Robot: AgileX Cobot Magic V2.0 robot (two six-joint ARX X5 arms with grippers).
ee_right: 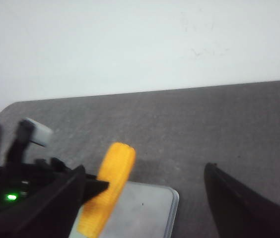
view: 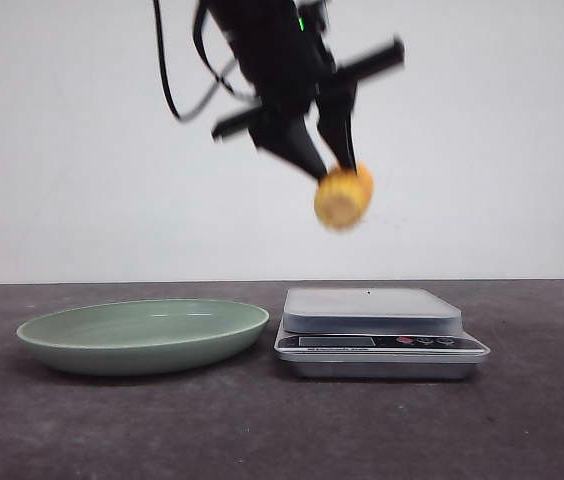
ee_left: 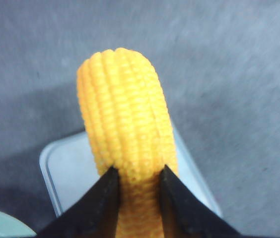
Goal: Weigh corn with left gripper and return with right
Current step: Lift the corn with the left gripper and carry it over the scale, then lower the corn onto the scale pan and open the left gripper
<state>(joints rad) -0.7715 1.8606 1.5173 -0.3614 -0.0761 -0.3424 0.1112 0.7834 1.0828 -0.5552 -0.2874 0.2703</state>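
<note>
- While the corn [view: 343,196] hung high in the air, it was not on the scale [view: 372,310] yet, so the weighing was not done.
- The left end effector [view: 328,168] was clamped on the corn, with its two black fingers [ee_left: 98,206] pressed on each side of the cob near its middle.
- The corn was above the scale's tray, well apart from it, and a bit toward the plate [view: 142,335] side of the tray's middle.
- In my view, the first part was done: the corn was picked up and carried over to the scale.
- What looked left to do: lower the corn, let go of it on the tray, read the weight, then have the right arm pick it up and take it back.
- The right end effector [ee_right: 145,208] held nothing; its fingers stood wide apart, high above the bench.
- The corn's long line ran out past the fingers to both ends.
- In the front view it tilted down, and its paler flat end faced the camera.
- In the left wrist view the rounded tip pointed away from the fingers, out over the dark bench [ee_left: 239,74].
</note>
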